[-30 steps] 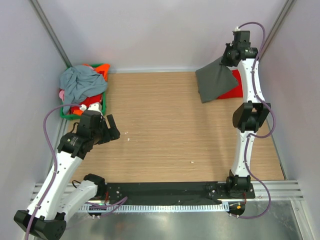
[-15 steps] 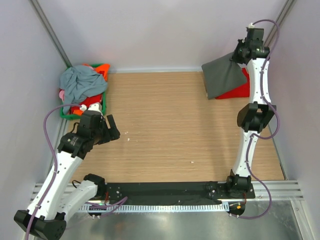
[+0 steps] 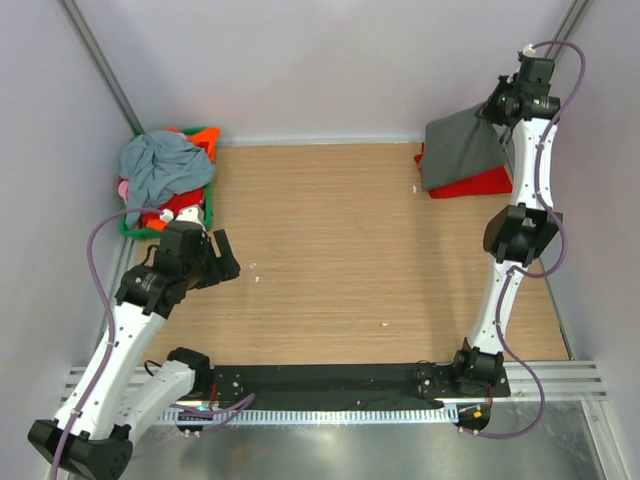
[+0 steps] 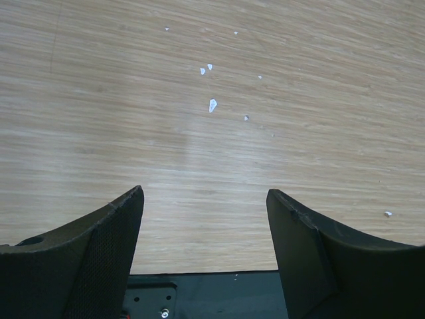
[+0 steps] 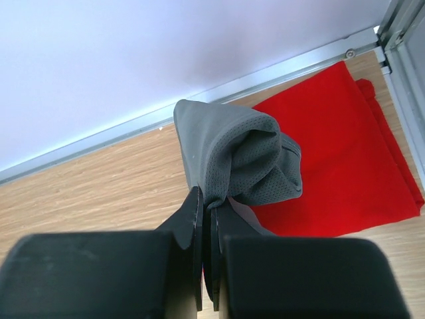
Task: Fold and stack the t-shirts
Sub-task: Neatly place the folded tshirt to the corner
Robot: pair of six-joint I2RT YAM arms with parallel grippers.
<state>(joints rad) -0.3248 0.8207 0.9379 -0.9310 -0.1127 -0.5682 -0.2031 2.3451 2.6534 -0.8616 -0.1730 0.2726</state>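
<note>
Aloft, charcoal t-shirt [image 3: 460, 150] pinched in right gripper [image 5: 206, 199], sloping leftward over red t-shirt [image 3: 472, 186]; left gripper [image 4: 204, 196] agape.

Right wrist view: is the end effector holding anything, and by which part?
Yes: the right end effector is shut on the grey t-shirt, pinching a bunched fold of its fabric.

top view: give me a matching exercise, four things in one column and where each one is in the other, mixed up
1 grey t-shirt
2 red t-shirt
3 green basket
4 blue-grey t-shirt

a crumpled on top of the basket's pile
b flat on the table, far right corner
c pinched in the shut right jaws
d far left corner

Pairs: 1-c, 2-b, 3-d, 4-a
</note>
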